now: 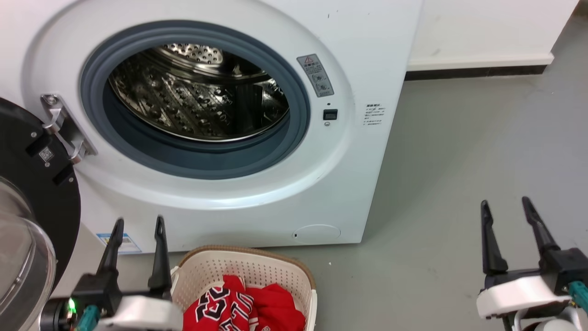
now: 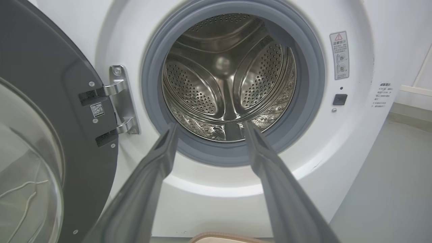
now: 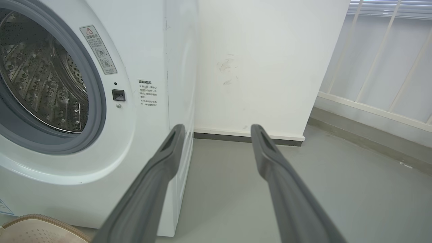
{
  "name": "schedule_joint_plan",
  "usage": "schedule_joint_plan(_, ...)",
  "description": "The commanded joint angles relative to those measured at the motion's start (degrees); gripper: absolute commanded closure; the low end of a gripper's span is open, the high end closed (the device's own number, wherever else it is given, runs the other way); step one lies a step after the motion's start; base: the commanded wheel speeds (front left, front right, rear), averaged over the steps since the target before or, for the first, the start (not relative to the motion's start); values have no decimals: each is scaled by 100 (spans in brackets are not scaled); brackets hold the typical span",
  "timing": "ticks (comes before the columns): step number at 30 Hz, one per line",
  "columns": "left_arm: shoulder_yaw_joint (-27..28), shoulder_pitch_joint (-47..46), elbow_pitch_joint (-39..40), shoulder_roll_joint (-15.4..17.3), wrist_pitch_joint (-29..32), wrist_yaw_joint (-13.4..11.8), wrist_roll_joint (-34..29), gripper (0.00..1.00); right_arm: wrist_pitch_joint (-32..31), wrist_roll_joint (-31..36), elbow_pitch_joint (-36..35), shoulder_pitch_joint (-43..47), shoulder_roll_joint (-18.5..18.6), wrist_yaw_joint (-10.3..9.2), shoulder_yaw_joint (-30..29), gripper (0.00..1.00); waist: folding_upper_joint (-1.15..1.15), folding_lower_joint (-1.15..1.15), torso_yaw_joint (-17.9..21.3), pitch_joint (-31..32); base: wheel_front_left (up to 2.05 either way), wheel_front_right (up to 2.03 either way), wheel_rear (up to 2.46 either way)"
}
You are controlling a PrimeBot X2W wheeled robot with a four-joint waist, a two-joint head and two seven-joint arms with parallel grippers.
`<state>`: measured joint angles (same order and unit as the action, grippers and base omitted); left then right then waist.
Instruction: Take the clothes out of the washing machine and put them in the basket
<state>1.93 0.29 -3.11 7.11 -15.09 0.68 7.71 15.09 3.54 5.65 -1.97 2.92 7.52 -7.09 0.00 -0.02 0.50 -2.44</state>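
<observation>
Front-loading washing machine (image 1: 363, 50), door (image 1: 36, 193) swung open. Red clothes (image 1: 243, 308) heaped in basket (image 1: 248, 251) on floor (image 1: 459, 161) at machine's foot. Spread wide: left end effector (image 1: 139, 223), right end effector (image 1: 504, 203).

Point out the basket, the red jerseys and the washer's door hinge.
basket (image 1: 257, 269): head view, on its perforated back wall.
red jerseys (image 1: 275, 303): head view, on the plain red cloth.
door hinge (image 2: 123, 101): left wrist view, on its metal plate.

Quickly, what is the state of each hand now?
Left hand: open, holding nothing.
Right hand: open, holding nothing.
</observation>
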Motion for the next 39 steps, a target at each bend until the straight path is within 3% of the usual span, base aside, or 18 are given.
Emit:
schedule_joint_plan(1,49,147,58,-13,-11,-10,-71,0,11,-53,-69,108,-7,-6,40,0,0,2,64,96,0,0,0)
schedule_joint_plan(12,107,470,207,-189,-12,-25,-439,0,11,-199,-222,455,-7,-6,99,0,0,2,196,205,0,0,0)
schedule_joint_plan(39,128,463,269,-334,-12,-26,-552,0,11,-226,-124,332,-7,-6,146,0,0,2,237,223,0,0,0)
